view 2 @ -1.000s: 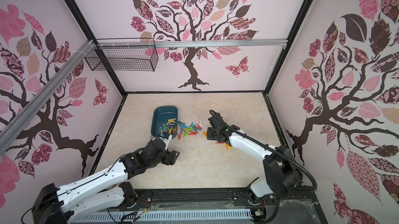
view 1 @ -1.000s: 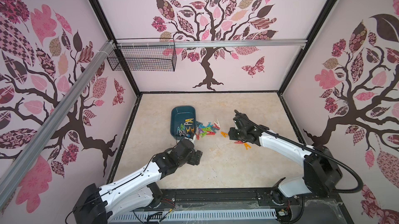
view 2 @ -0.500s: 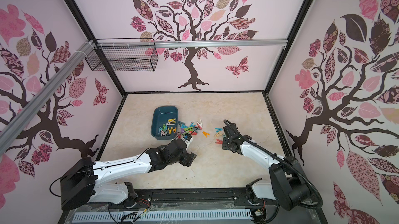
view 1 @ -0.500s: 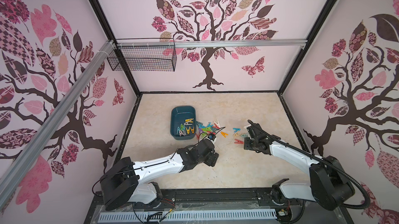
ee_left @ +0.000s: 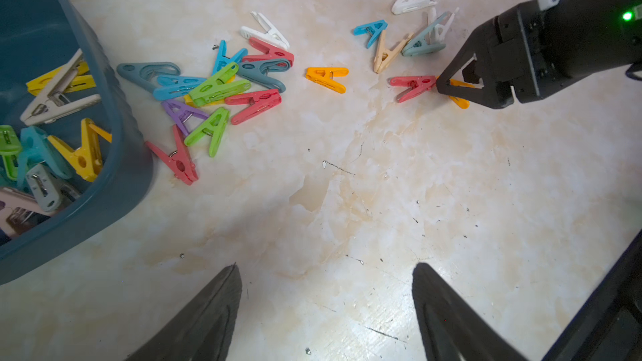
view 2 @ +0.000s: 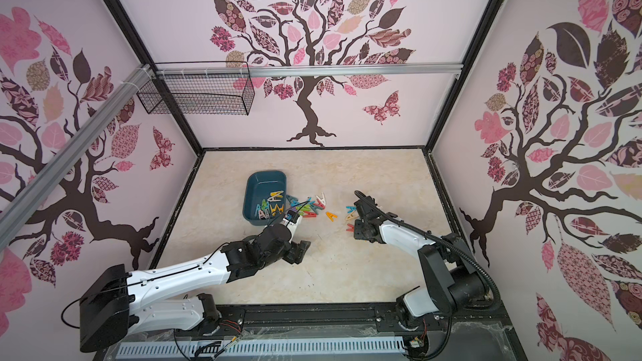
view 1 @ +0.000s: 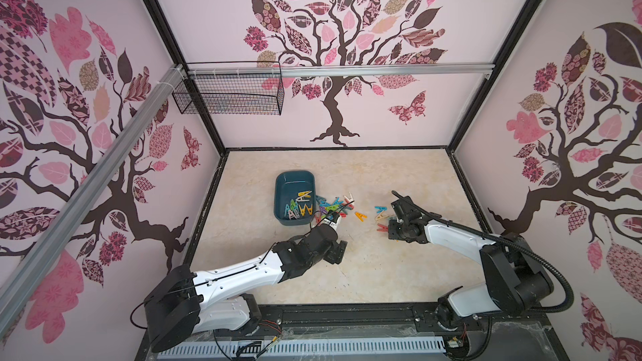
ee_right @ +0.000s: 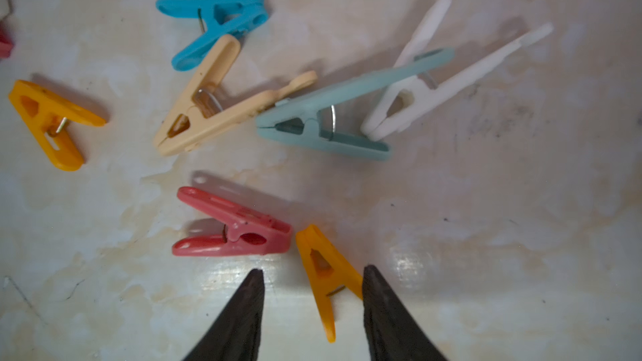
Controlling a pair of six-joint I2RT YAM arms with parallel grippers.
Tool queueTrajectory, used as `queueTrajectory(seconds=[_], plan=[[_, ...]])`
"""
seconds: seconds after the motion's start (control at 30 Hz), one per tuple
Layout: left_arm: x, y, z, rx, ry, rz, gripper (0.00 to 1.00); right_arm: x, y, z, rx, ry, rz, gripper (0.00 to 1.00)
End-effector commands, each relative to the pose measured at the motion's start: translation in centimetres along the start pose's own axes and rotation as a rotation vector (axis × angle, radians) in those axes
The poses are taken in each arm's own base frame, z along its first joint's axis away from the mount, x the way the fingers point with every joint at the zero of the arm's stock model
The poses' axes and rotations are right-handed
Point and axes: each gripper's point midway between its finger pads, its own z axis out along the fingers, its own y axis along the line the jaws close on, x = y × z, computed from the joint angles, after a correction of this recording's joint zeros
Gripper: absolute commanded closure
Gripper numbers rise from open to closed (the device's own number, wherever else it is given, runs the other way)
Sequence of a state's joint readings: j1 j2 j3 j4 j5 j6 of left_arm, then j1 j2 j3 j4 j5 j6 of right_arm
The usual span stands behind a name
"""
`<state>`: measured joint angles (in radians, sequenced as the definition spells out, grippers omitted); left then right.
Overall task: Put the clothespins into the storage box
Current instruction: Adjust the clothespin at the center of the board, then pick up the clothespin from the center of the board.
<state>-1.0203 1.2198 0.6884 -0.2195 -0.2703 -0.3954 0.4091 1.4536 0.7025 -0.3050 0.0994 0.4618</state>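
The dark teal storage box point(view 1: 294, 182) stands left of centre in both top views and holds several clothespins point(view 1: 300, 208). A mixed-colour pile point(view 1: 333, 204) lies against its right side, and in the left wrist view it sits right of the box wall point(ee_left: 114, 154). More pins point(view 1: 380, 215) lie further right. My right gripper point(ee_right: 313, 269) is low over the table, open, with an orange clothespin point(ee_right: 326, 272) lying between its fingers and touching one of them. A red one point(ee_right: 236, 230) lies just beside it. My left gripper point(ee_left: 326, 265) is open and empty over bare table in front of the pile.
A black wire mesh basket point(view 1: 229, 96) hangs from the rail at the back left, well above the table. Patterned walls close in three sides, and a black frame edge point(view 1: 205, 223) runs along the left. A single orange pin point(view 1: 360, 216) lies between the pile and the right group.
My left arm has swung right, away from the box, to the table in front of the pile. My right gripper has moved right and nearer, down over the scattered pins.
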Motion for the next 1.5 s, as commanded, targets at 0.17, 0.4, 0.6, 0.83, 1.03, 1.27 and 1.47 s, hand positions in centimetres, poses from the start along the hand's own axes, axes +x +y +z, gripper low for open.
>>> queueTrajectory(seconds=[0.17,0.4,0.6,0.83,1.03,1.27,1.47], plan=[[0.2,2.4,-0.2,-0.118,-0.044,-0.042,0.19,3.3,2.6,-0.8,-0.052,0.06,-0.031,0.54],[-0.3,4.5,-1.3,-0.176,-0.09,-0.096,0.18,3.6,4.3,-2.6,-0.117,0.057,-0.027,0.54],[0.3,5.3,-1.8,-0.174,-0.105,-0.133,0.18,2.1,0.2,-3.2,-0.095,0.051,0.067,0.54],[0.6,4.7,-1.7,-0.141,-0.084,-0.118,0.18,1.5,-0.7,-3.3,-0.092,0.012,0.092,0.62],[1.1,4.0,-1.5,-0.101,-0.065,-0.136,0.18,1.9,0.0,-2.0,-0.115,0.045,0.115,0.65],[1.8,4.0,-1.5,-0.091,-0.04,-0.121,0.18,2.0,0.5,-1.0,-0.136,0.058,0.138,0.6],[1.9,3.9,-1.2,-0.089,-0.038,-0.124,0.18,1.2,1.6,-0.2,-0.173,0.059,0.172,0.59]])
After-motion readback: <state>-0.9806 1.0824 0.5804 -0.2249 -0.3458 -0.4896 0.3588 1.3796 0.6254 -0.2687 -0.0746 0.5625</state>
